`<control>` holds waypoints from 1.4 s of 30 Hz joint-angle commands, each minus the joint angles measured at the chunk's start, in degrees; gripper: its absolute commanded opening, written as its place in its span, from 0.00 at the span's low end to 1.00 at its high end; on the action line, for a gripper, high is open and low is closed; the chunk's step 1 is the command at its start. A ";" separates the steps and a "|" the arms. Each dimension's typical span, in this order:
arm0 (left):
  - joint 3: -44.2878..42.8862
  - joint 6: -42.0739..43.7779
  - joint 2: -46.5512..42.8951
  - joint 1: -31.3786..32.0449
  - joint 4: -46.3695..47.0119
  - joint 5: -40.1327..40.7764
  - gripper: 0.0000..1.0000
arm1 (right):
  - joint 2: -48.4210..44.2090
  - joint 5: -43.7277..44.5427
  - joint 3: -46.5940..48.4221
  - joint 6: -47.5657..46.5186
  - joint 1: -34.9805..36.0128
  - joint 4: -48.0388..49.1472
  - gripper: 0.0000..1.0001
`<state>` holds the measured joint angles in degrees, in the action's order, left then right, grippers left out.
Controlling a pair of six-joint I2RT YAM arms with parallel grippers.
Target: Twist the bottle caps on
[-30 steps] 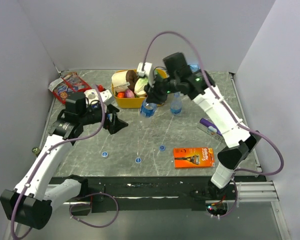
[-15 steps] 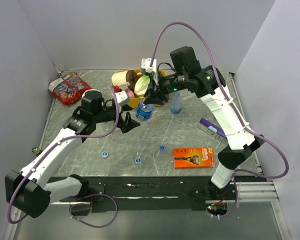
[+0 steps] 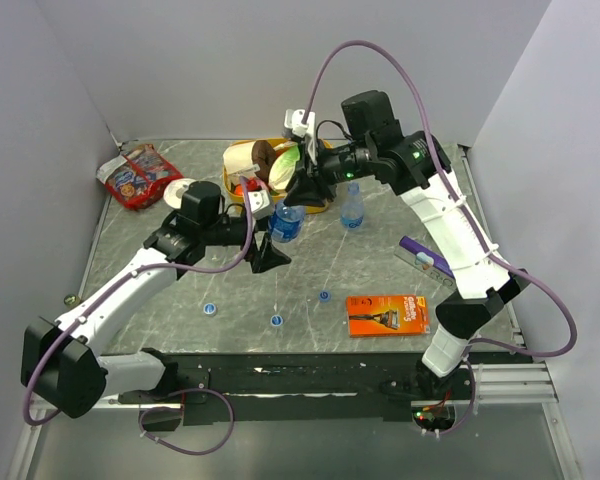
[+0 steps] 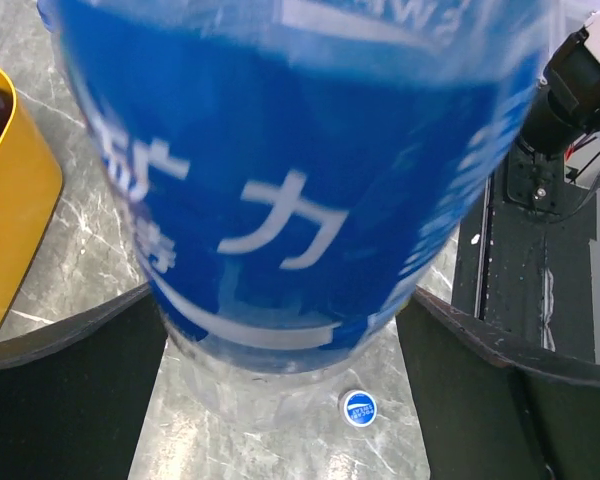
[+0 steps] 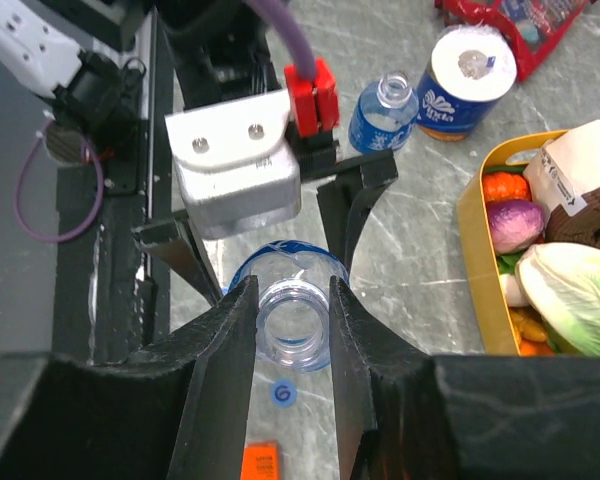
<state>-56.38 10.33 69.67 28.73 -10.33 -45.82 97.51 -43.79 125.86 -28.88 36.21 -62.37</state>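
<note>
Left jaws now flank the bottle (image 4: pixel 290 180), its top cropped.

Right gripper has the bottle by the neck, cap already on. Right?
No. The right gripper does hold the bottle by the neck, but no cap is on it. The right wrist view looks straight into its open mouth.
</note>
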 commanded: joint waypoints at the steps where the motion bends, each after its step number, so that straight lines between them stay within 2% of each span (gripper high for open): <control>1: -1.72 1.72 0.55 0.19 3.20 -2.52 0.96 | -0.75 -3.67 0.96 3.66 -1.05 3.39 0.00; 6: -1.19 -0.39 1.26 0.19 5.84 -2.16 0.99 | -1.19 -4.90 0.17 4.28 -0.87 3.05 0.00; 15: -0.84 1.97 0.91 0.18 4.00 -3.31 0.71 | -1.45 -3.94 -1.06 5.24 -0.88 4.27 0.00; 16: -0.66 2.33 0.82 0.19 3.83 -3.48 0.66 | -1.36 -3.24 -0.71 5.50 -0.87 4.53 0.04; 17: -0.14 2.68 0.21 0.19 3.56 -3.40 0.63 | -1.28 -2.88 -0.10 5.85 -0.87 4.62 0.12; 18: 0.13 2.51 -0.14 0.10 3.47 -2.96 0.62 | -1.27 -2.36 0.26 5.94 -0.87 4.62 0.40; 19: 0.48 2.59 -0.50 0.10 3.38 -2.61 0.58 | -1.36 0.00 1.48 6.03 -0.87 4.36 0.54; 20: 1.00 2.24 -1.63 0.18 3.47 -2.08 0.56 | -2.15 1.50 2.01 5.68 -0.96 4.10 0.74; 21: 1.10 2.07 -2.08 0.19 3.12 -1.29 0.54 | -2.94 3.34 2.02 5.59 -1.22 4.62 0.99; 24: -0.13 2.32 -3.75 0.01 0.93 2.40 0.35 | -8.38 3.28 -2.62 6.74 -6.48 8.66 1.00; 25: -0.92 3.02 -4.19 0.10 -0.90 5.28 0.15 | -9.52 3.19 -5.95 6.39 -8.94 9.19 1.00; 27: -1.28 3.30 -5.86 -0.25 -1.97 9.15 0.01 | -11.99 2.75 -9.22 3.32 -10.27 8.76 1.00; 29: -1.54 2.95 -7.69 -1.30 -3.12 13.89 0.01 | -13.31 1.87 -13.78 -3.15 -10.54 6.57 0.98; 31: -1.19 2.24 -9.11 -2.36 -3.38 16.54 0.01 | -13.84 0.20 -19.56 -7.13 -10.37 4.81 0.92; 32: -1.01 2.07 -10.77 -3.58 -3.56 18.30 0.01 | -13.49 0.11 -21.26 -12.63 -9.06 4.02 0.90; 34: -0.92 1.19 -12.27 -4.73 -3.21 19.98 0.01 | -12.53 4.31 -26.34 -20.47 -5.46 -0.27 0.79; 35: -1.27 -0.29 -12.89 -6.74 -3.56 19.11 0.01 | -11.74 6.68 -28.63 -27.47 -3.27 -0.65 0.76; 36: -1.80 -1.26 -13.24 -8.06 -3.56 18.41 0.01 | -11.56 10.53 -31.18 -30.41 1.36 -0.13 0.74; 37: -2.24 -2.58 -13.50 -9.29 -3.47 17.71 0.01 | -11.64 12.57 -36.95 -34.27 3.41 3.53 0.74; 40: -1.11 -9.42 -16.14 -14.48 -0.14 15.77 0.01 | -9.81 17.40 -44.62 -42.44 10.89 9.43 0.75; 42: -0.58 -9.97 -17.90 -17.30 1.09 14.02 0.02 | -5.60 18.56 -45.70 -46.33 14.13 10.51 0.74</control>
<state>-55.83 6.39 55.20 15.64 -13.96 -29.67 88.05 -31.66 83.59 -59.31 44.01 -55.92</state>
